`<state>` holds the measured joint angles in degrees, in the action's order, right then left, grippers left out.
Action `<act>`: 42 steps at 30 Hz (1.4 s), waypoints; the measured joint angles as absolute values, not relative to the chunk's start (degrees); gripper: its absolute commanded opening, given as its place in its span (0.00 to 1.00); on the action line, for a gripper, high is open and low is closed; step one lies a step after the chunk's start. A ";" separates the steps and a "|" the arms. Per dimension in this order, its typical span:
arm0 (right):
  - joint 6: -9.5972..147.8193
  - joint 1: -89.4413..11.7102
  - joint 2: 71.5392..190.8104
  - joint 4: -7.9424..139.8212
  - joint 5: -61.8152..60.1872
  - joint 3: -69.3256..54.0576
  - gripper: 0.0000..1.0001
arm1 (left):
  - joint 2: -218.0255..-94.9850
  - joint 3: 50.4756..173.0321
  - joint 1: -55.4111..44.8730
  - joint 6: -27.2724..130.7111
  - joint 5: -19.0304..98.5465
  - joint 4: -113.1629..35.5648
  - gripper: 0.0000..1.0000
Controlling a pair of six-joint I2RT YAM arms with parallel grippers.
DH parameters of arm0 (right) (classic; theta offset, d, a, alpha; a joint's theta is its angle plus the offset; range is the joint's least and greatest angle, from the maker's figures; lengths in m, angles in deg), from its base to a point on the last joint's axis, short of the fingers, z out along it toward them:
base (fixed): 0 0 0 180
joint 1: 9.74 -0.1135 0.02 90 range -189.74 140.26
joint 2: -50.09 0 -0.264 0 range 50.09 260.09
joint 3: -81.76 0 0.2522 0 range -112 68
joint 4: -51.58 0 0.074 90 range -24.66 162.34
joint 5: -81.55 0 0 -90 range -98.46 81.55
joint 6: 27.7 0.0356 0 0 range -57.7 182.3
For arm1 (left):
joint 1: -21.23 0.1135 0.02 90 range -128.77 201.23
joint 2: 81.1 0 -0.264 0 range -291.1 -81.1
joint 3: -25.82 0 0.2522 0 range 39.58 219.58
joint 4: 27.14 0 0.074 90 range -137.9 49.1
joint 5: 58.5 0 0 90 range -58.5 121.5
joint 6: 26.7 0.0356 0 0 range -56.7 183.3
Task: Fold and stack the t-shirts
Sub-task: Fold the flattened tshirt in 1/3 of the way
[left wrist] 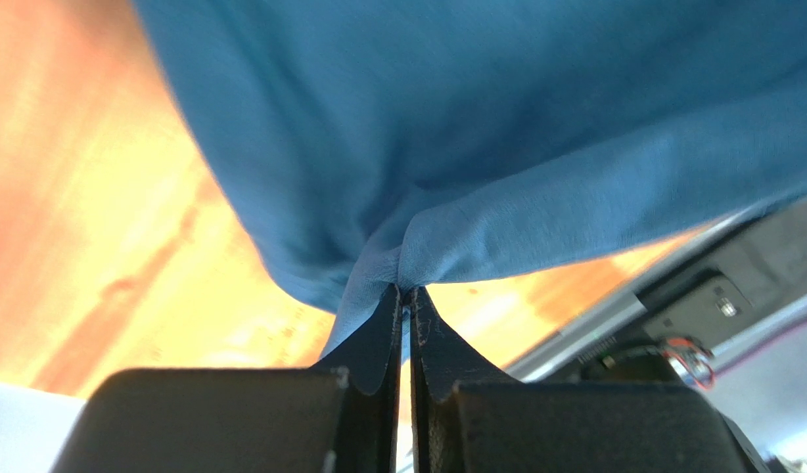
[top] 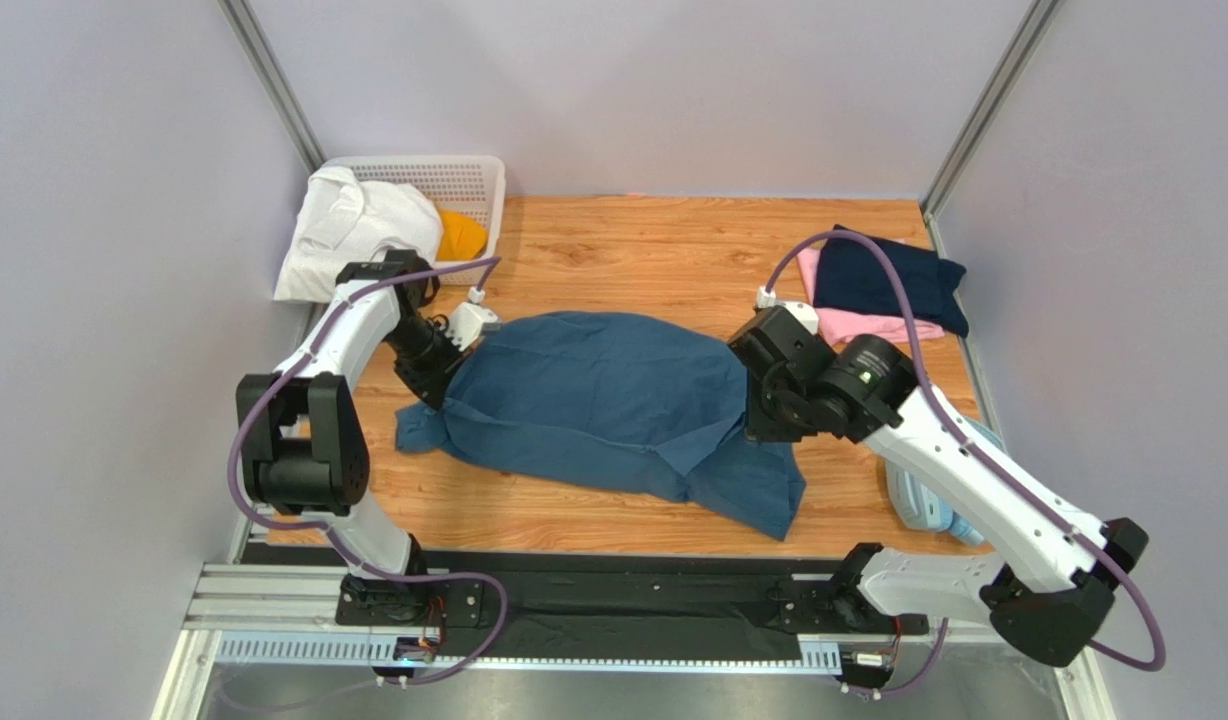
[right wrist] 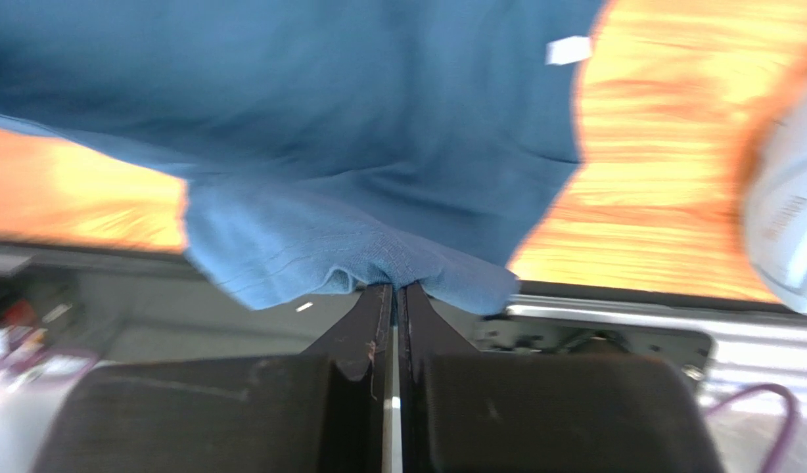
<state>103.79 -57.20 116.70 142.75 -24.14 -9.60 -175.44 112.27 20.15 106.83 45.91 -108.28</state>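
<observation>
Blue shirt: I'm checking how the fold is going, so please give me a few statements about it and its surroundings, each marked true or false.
1. The left pincer is shut on the blue shirt. True.
2. The right pincer hangs open above the cloth. False: it is shut on the blue shirt's edge.
3. The navy shirt lies on the pink shirt. True.
4. The blue shirt is stacked on the navy shirt. False: it lies apart from it, on the table between the arms.

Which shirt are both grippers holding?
The large slate-blue t-shirt mid-table: left gripper and right gripper pinch its cloth. The navy shirt and pink shirt lie far right, untouched.
</observation>
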 measured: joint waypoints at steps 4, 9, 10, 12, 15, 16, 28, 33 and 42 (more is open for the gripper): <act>99.73 -51.21 120.44 142.86 -23.70 -6.76 0.01 | -178.79 115.05 20.15 106.43 44.71 -106.16 0.08; 96.16 -44.87 126.58 141.26 -22.94 -6.26 0.36 | -180.58 116.66 20.15 105.78 42.50 -103.10 0.51; 95.36 -43.80 127.83 140.43 -22.69 -6.28 0.46 | -180.58 116.69 20.15 105.52 41.61 -102.31 0.75; 94.39 -41.97 130.25 139.17 -22.37 -6.67 0.57 | -180.49 116.55 20.15 105.45 39.81 -100.63 0.96; 92.58 -39.06 134.47 137.92 -21.86 -9.47 0.75 | -179.40 115.31 20.13 104.58 37.43 -97.83 1.00; 92.38 -38.58 135.30 137.50 -21.86 -10.41 0.76 | -178.53 114.70 20.02 104.53 36.86 -97.39 1.00; 92.86 -39.63 128.68 131.87 -11.24 -10.17 0.76 | -159.73 107.94 5.11 101.32 39.11 -98.83 1.00; 95.38 -44.26 128.24 125.85 -1.36 0.54 0.70 | -170.35 108.27 2.18 98.52 43.75 -99.01 1.00; 97.17 -47.10 135.00 117.83 4.12 5.68 0.60 | -186.96 113.58 1.99 95.44 44.56 -96.21 1.00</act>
